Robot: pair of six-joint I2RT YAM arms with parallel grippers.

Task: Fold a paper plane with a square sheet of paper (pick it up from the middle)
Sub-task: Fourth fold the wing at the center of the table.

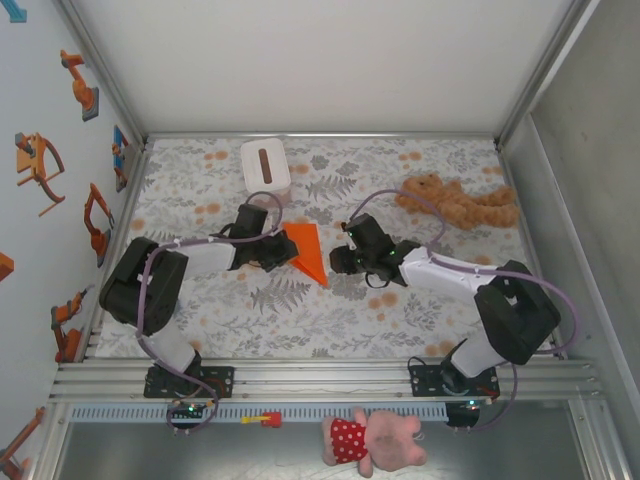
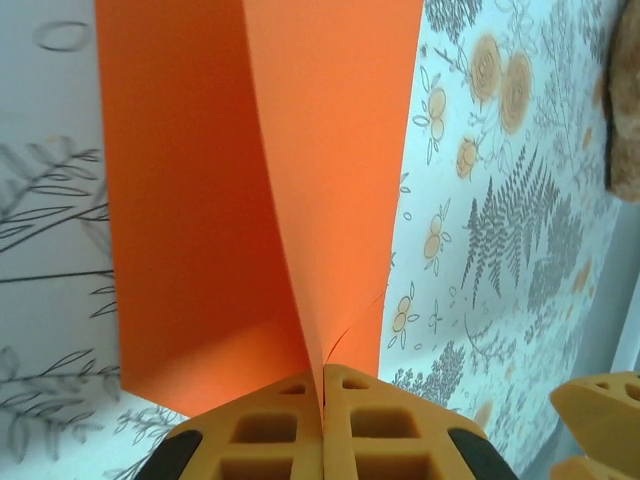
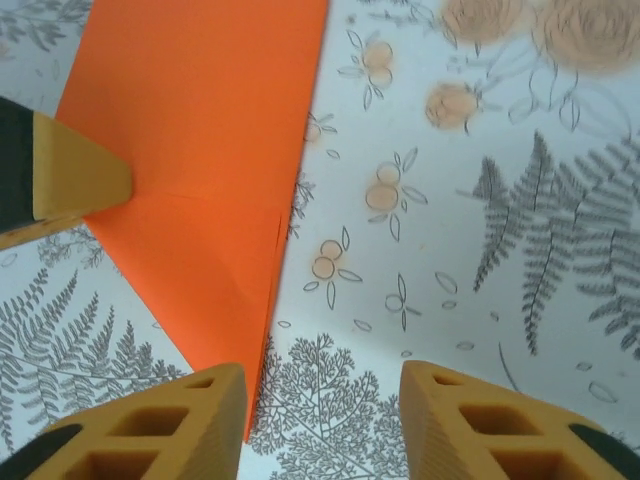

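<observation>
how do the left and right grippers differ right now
The left gripper is shut, pinching the orange paper between its fingers; the right gripper is open, with nothing between its fingers. The left one grips the paper's side; the right one sits by its pointed tip. Both have yellow hollow-celled fingers.

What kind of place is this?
Most likely a robotics lab work cell: the left arm and right arm are bolted to an aluminium rail, white panels enclose the table, and robot-arm stickers decorate the left wall.
</observation>
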